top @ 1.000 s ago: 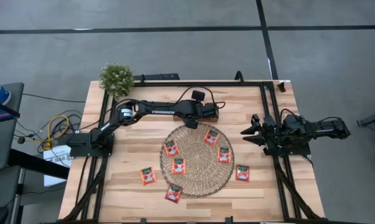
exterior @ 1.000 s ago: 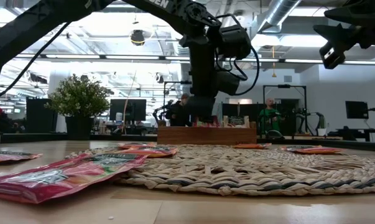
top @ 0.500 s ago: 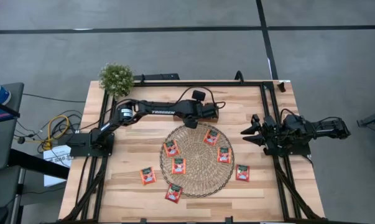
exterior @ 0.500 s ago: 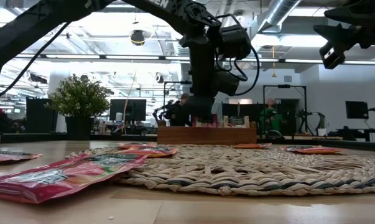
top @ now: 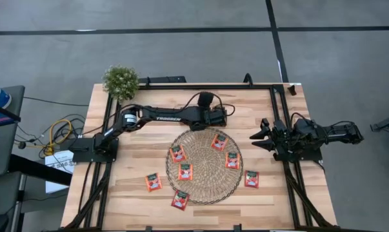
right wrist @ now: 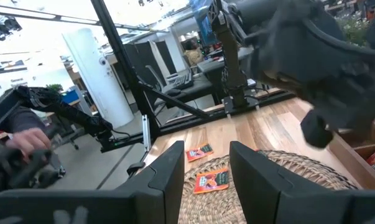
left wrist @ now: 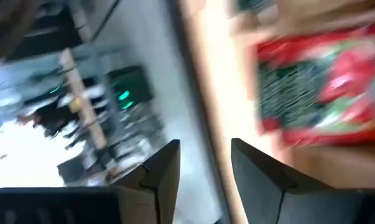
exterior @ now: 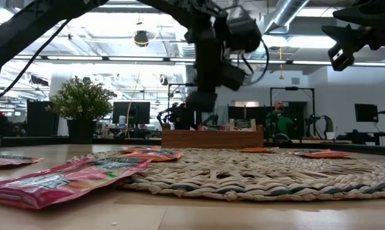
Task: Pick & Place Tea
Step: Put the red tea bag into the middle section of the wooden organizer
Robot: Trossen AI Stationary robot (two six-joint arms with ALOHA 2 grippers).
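Observation:
Several red-orange tea sachets lie flat on the round straw mat (top: 206, 187), one of them (top: 185, 171) near its middle. A few more lie on the table beside it, such as one (top: 153, 182) at the near left. My left gripper (left wrist: 204, 144) hangs open just above the wooden tray (exterior: 211, 138) at the mat's far edge, with nothing between its fingers. A blurred red sachet (left wrist: 318, 87) lies on wood beyond its fingertips. My right gripper (right wrist: 204, 146) waits open at the table's right side (top: 255, 140), raised and pointing level toward the mat.
A potted plant (top: 120, 80) stands at the far left corner. Black frame rails (top: 281, 116) run along the table's sides. Bare wood shows left of the mat and along the near edge. Beyond the table, people and screens show in the room.
My left gripper has lifted a little from the wooden tray and its wrist has turned about; it shows blurred in the low view. The sachets on the mat and table lie as before.

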